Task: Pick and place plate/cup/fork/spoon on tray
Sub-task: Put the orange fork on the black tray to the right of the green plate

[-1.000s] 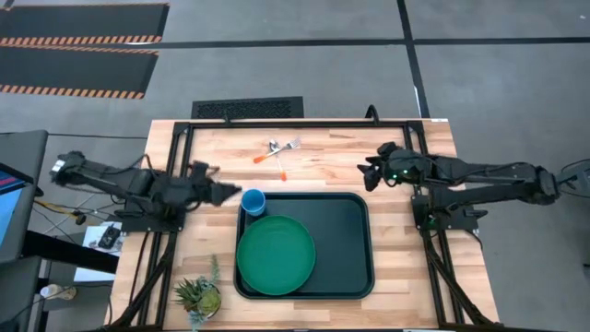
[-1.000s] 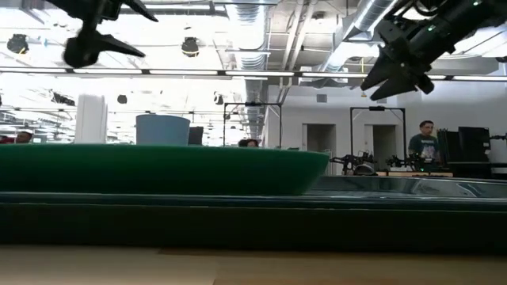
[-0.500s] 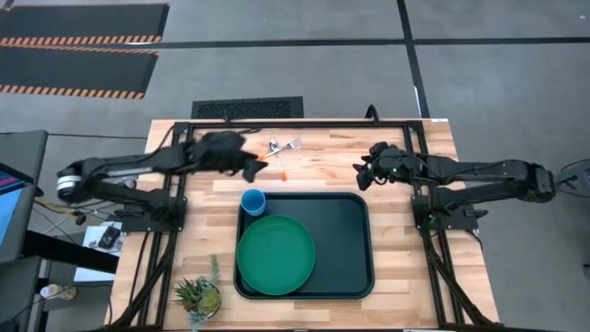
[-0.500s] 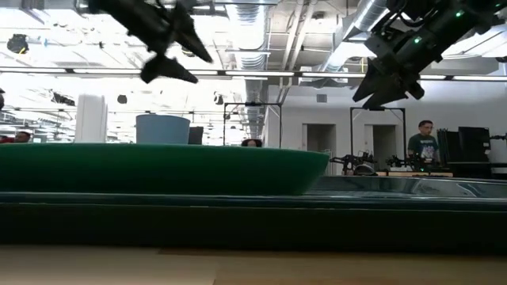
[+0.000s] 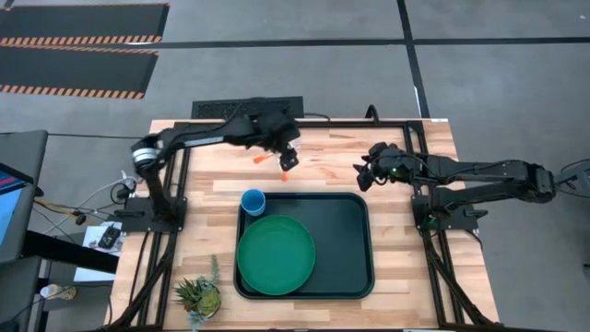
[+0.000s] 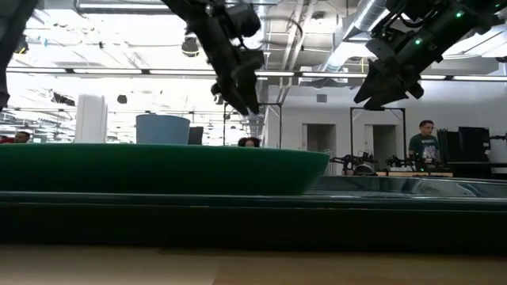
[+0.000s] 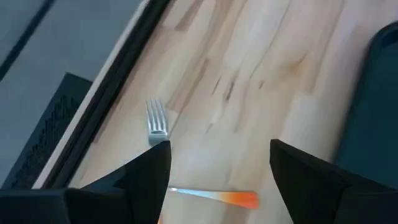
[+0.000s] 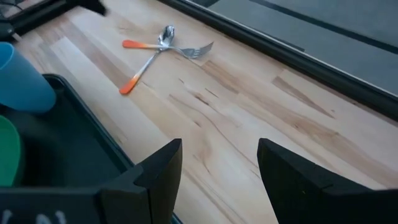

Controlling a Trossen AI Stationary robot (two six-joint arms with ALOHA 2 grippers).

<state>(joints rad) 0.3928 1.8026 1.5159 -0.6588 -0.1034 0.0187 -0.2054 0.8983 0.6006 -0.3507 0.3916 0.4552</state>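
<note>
The fork and the spoon lie crossed on the wooden table beyond the tray's far rim, and they show in the high view. The fork's tines show in the left wrist view. My left gripper is open above them, touching neither. The cup and the plate rest in the tray. My right gripper is open and empty above the table by the tray's far right corner.
A small potted plant stands at the table's near left corner. A black frame rail runs along the far edge. Bare wood lies between the cutlery and my right gripper. People show in the room beyond.
My left gripper has swung from beside the cup toward the table's far edge and then right, and now hangs lower, over the fork and spoon. My right gripper has shifted slightly toward the left. The fork, spoon, cup and plate have stayed put.
</note>
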